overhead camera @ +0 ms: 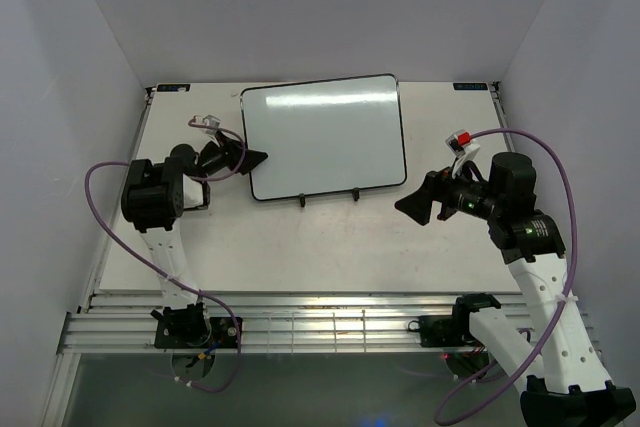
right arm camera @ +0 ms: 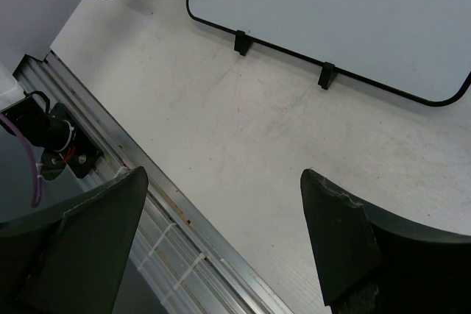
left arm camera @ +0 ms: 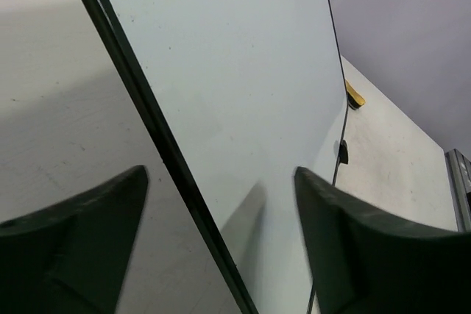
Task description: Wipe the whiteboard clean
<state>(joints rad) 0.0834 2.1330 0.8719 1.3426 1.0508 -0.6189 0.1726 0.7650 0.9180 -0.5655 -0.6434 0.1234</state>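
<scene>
step: whiteboard (overhead camera: pixel 325 137) shows no writing, wiping likely done | left gripper (overhead camera: pixel 262 158) released, astride its left edge; right gripper (overhead camera: pixel 400 205) released, right of it | next: back off without nudging it

Robotics lab test cell, not home or shop. Plain white panel walls (overhead camera: pixel 300 7) box in white bench (overhead camera: pixel 330 247) along far, left and right edges. Slotted aluminium rails (overhead camera: pixel 330 332) at near edge carry two arm bases (overhead camera: pixel 185 327). Purple cables (overhead camera: pixel 575 232) loop beside side edges. Small label strips (overhead camera: pixel 172 88) at far corners.
</scene>
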